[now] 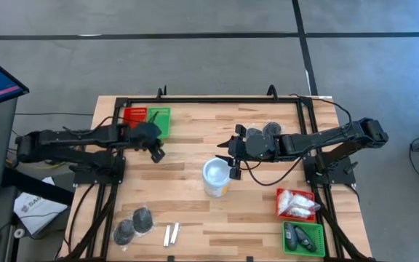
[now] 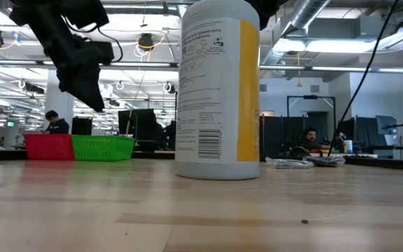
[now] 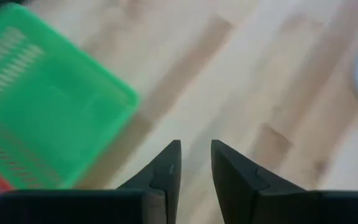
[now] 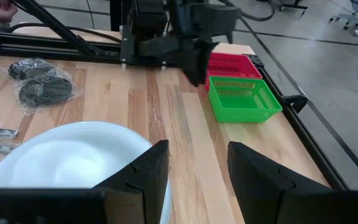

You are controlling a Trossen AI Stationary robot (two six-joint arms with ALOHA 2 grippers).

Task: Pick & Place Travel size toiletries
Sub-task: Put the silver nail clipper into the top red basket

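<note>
The left gripper, jaws slightly apart and empty, hangs over bare wood beside the empty green tray at the tabletop's far edge, the right gripper, open and empty, hovers by the white cup at the centre, while sachets fill the red tray near the right front corner.

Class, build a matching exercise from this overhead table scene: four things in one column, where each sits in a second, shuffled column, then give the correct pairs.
Things
1. white cup
2. slim tubes
3. white sachets
4. left gripper

Places
A. in the red tray on the right side
B. near the table's middle, under the right gripper
C. beside the green tray at the far left
D. on bare wood at the near edge, left side

Pairs: 1-B, 2-D, 3-A, 4-C
</note>
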